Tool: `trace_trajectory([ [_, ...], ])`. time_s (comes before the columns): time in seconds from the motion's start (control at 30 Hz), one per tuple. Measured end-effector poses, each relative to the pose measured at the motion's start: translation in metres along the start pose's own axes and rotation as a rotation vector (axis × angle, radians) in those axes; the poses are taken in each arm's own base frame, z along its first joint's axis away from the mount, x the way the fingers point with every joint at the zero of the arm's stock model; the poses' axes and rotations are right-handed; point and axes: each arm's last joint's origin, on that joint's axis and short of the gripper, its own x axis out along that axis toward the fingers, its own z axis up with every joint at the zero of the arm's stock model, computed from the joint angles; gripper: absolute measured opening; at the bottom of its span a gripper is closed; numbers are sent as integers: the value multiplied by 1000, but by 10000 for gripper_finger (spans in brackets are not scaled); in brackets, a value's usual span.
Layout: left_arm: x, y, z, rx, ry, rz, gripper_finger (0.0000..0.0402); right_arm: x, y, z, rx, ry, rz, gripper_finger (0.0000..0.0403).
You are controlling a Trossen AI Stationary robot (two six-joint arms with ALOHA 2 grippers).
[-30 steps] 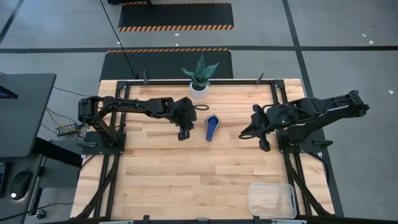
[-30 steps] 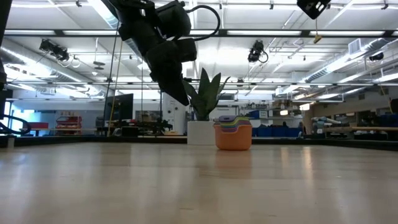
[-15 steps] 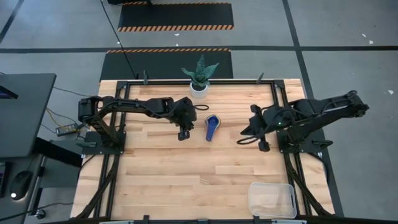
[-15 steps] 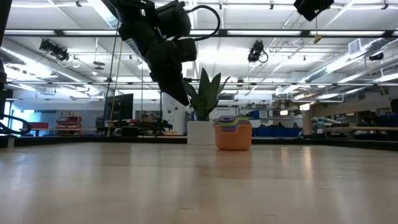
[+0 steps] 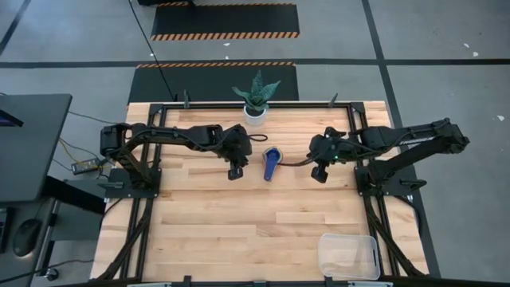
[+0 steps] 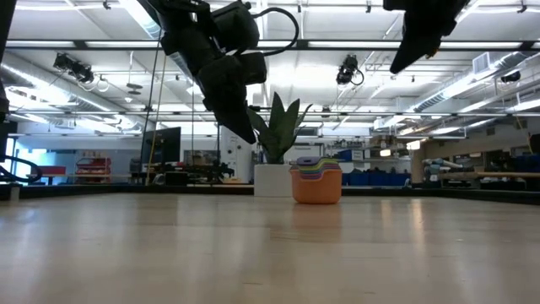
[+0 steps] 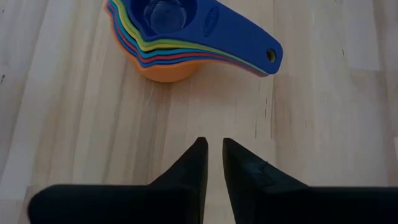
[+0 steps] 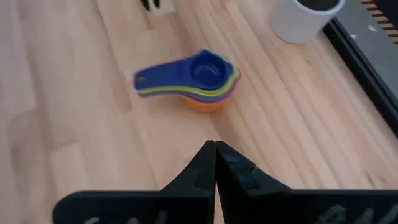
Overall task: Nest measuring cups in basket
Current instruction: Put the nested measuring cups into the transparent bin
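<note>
Both my grippers hang empty on either side of the nested measuring cups [image 5: 272, 162].

My left gripper [image 5: 234, 172] hovers above the table [image 5: 239, 231] just left of the stack, its fingers [image 7: 189, 171] parted by only a narrow slit, holding nothing. The cups sit nested on the wood in front of the white plant pot [image 5: 255, 112], blue on top, orange at the bottom. My right gripper [image 5: 319, 176] hovers near their right, fingertips [image 8: 205, 165] pressed together, empty. The basket [image 5: 348, 256] stands well apart at the table's near right corner.
</note>
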Motion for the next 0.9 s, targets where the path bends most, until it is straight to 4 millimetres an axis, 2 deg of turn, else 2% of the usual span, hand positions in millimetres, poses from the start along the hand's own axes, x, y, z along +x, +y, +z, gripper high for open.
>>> trace_trajectory([
  [0.2,0,0,0,-1,2,0,54,3,-11,-1,8,44,-39,12],
  [0.5,1,-9,0,-7,4,-20,54,4,-10,2,33,57,64,12],
  [0.9,1,-12,0,-269,5,-24,54,2,-2,18,72,-85,219,12],
])
